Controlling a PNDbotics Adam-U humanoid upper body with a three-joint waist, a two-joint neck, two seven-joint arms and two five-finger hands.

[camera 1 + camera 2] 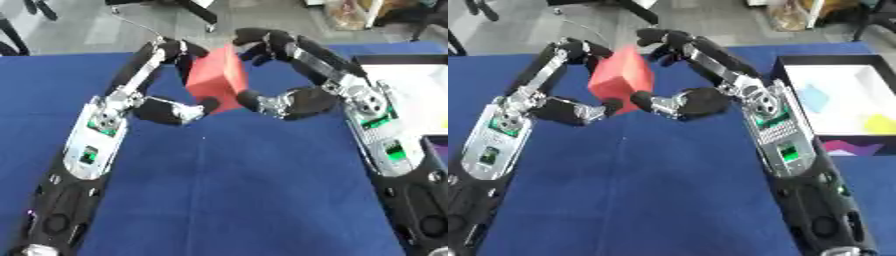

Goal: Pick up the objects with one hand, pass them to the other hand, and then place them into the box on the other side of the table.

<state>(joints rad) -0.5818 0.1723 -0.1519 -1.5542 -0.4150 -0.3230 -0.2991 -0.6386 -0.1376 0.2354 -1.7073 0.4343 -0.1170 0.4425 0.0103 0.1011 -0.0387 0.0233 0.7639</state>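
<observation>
Your left robot hand (pixel 166 107) and right robot hand (pixel 293 100) both curl around one red block (pixel 217 77), fingers over its top and thumbs pressed to its lower edge, holding it raised above the blue desk (pixel 219 190). To the right of the block sits one black-walled box (pixel 833 61) with a white floor, carrying a pale blue piece (pixel 815 98) and a yellow piece (pixel 878 123). Behind the block, beyond the desk's far edge, grey floor (pixel 79 25) shows.
</observation>
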